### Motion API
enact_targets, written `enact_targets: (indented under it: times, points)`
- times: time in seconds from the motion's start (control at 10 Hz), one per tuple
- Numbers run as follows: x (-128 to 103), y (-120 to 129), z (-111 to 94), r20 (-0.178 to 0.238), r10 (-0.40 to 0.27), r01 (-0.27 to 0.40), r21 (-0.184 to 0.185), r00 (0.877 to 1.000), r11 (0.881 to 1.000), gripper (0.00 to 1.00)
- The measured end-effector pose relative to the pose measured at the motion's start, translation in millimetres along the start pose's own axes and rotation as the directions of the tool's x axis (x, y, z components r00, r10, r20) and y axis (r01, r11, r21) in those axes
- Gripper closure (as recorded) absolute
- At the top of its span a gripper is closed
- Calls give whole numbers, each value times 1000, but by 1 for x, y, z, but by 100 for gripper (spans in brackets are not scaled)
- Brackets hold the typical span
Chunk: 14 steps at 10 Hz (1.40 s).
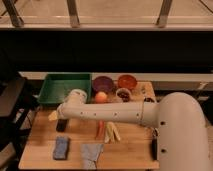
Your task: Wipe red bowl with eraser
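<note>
End effector, jaws spread wide, sits just above eraser, gripping nothing

From my station the scene looks dim and warm. Light falls from above onto the wooden table and the white arm, whose rounded shell glares pale at the right, while the band behind the table is nearly black. The gripper, at the arm's left end just above the eraser, sits in the light, pale cream. Everything is softly blurred, and the red bowl shows a dull shine.
</note>
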Motion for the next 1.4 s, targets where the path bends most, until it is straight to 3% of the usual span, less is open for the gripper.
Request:
enact_targets:
  times: [0.4, 0.5, 0.8, 1.1, 1.4]
  points:
    - [9, 6, 22, -65, -5, 3, -26, 998, 1000, 20]
    - [12, 9, 29, -87, -10, 7, -33, 996, 999, 24]
    - [19, 11, 50, -143, -17, 11, -42, 990, 999, 51]
    - [25, 9, 45, -155, -17, 11, -38, 988, 999, 79]
    - [26, 9, 44, -157, -20, 14, -38, 987, 999, 81]
